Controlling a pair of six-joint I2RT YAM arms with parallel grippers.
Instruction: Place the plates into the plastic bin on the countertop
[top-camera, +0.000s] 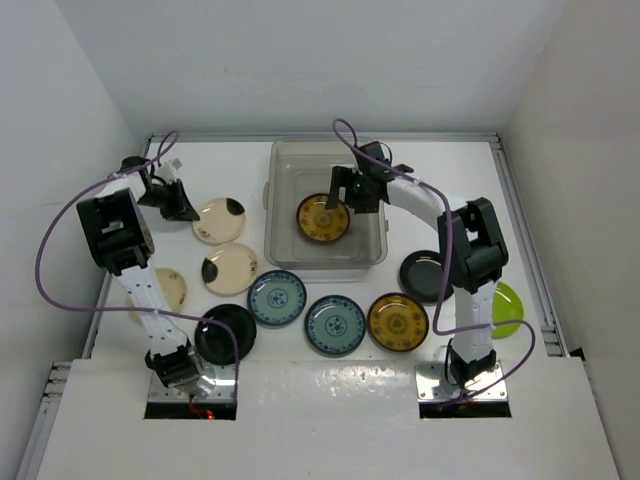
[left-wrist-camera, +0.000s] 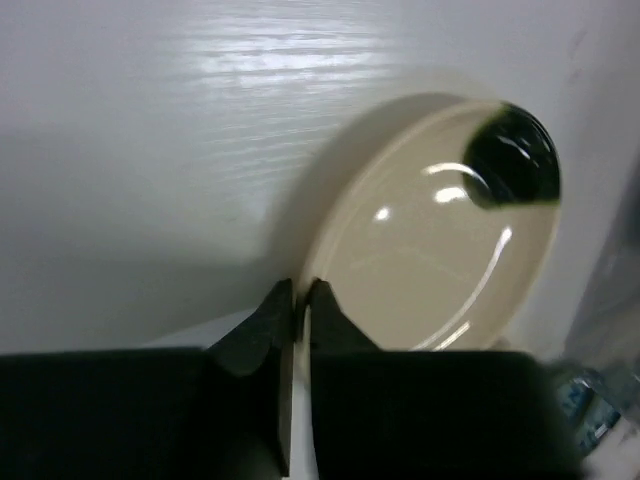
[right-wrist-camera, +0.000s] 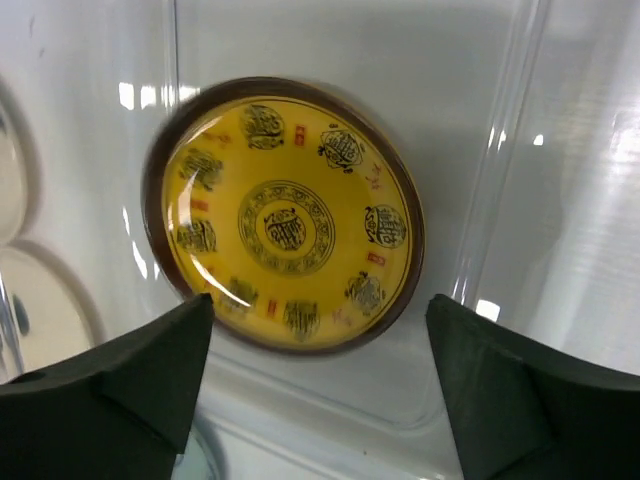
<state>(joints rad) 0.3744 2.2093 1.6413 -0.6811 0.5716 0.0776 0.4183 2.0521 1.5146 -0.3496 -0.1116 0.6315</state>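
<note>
You are seeing no text, brand, number or sign that can be read in any of the three views. The round amber-yellow patterned plate (right-wrist-camera: 285, 215) lying in the clear greyish plastic bin (top-camera: 310, 142) is showing dark seal-like medallions and small red marks around its ring. These are too stylised and too small for you to read.

On countertop (top-camera: 460, 180), bin (top-camera: 290, 175) at 12 o'clock, one plate (top-camera: 323, 218) in it. Three plates (top-camera: 231, 269) lie at bin's 8 o'clock, four more side by side at 6 o'clock, two at 4 o'clock.
</note>
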